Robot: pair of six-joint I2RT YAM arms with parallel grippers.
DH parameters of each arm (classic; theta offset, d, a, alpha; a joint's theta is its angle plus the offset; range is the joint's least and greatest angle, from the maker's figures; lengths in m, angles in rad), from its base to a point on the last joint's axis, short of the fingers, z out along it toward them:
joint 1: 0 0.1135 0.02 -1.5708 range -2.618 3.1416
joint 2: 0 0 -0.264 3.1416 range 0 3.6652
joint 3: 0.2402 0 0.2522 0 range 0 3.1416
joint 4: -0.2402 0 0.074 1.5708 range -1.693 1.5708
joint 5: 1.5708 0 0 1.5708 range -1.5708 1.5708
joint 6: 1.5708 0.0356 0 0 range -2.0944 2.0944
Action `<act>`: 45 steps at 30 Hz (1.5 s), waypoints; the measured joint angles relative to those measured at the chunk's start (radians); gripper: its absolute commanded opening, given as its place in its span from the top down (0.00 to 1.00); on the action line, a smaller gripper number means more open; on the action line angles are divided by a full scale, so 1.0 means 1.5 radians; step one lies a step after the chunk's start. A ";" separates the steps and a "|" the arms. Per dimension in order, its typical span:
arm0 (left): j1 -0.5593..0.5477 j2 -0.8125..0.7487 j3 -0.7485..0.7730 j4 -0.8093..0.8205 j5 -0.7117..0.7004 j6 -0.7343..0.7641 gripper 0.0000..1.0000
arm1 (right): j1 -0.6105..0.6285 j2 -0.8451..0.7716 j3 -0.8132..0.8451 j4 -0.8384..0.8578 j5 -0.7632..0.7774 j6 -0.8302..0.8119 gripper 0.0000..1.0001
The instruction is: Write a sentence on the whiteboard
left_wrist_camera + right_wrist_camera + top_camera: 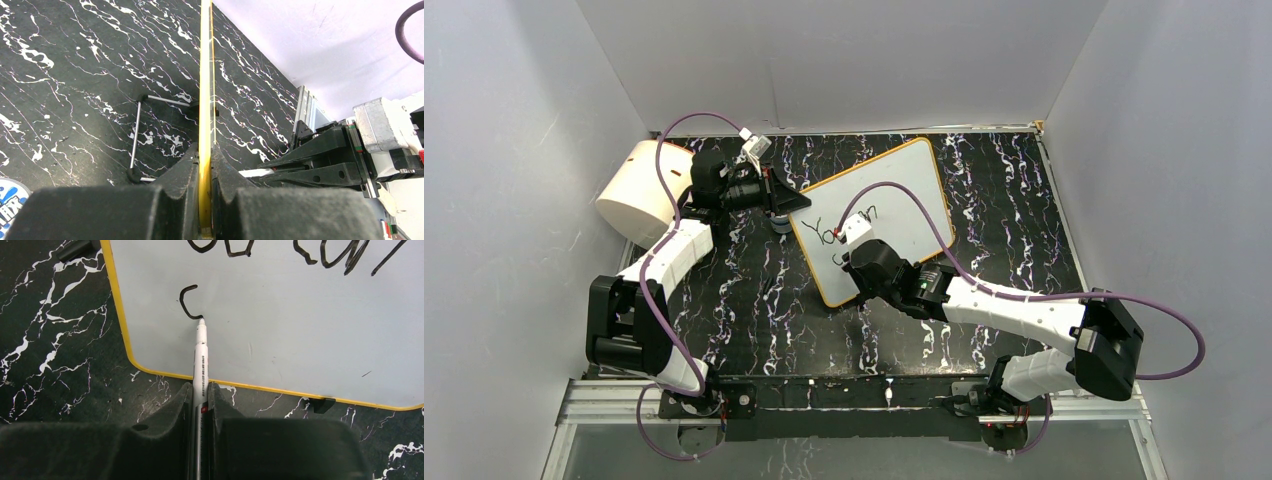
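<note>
**Item:** whiteboard (904,180), set askew on the black marbled table (1004,200), just toward 12 o'clock of centre in the top view. It is propped up from flat, and table is seen on both sides of its edge from the left wrist. The exact lean cannot be told.

**Handling:** judged thin, stiff and light. The glossy face is likely slippery and easily smudged, so hold is best taken at the yellow rim, clear of the writing.

**Left gripper** (205,175)**:** clamped tight on that rim at the board's 9 o'clock edge.

**Right gripper** (200,400)**:** closed narrowly on a slim white marker (201,355), brought in from 6 o'clock. The tip is touching the tail of a lone "c".

**The sentence** (844,228)**:** "You can" is read on the first line, and the second is barely begun.

**Not made out:**
- The middle of the first line is covered by the right wrist in the top view.
- The first line is cut off at 12 o'clock in the right wrist view.
- The writing face is unseen from the left wrist.
</note>
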State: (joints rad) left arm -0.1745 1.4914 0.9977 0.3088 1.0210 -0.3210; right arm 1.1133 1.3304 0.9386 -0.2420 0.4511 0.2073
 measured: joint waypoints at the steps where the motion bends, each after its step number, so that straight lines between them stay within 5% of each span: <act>1: 0.000 0.000 0.000 0.000 0.000 0.000 1.00 | 0.000 0.000 0.000 0.001 0.001 0.000 1.00; 45: 0.000 0.000 0.000 -0.001 -0.003 0.000 1.00 | 0.001 -0.005 0.003 0.060 0.016 -0.036 1.00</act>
State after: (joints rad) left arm -0.1745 1.4914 0.9977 0.3077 1.0172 -0.3214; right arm 1.1145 1.3235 0.9428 -0.1528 0.4755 0.1532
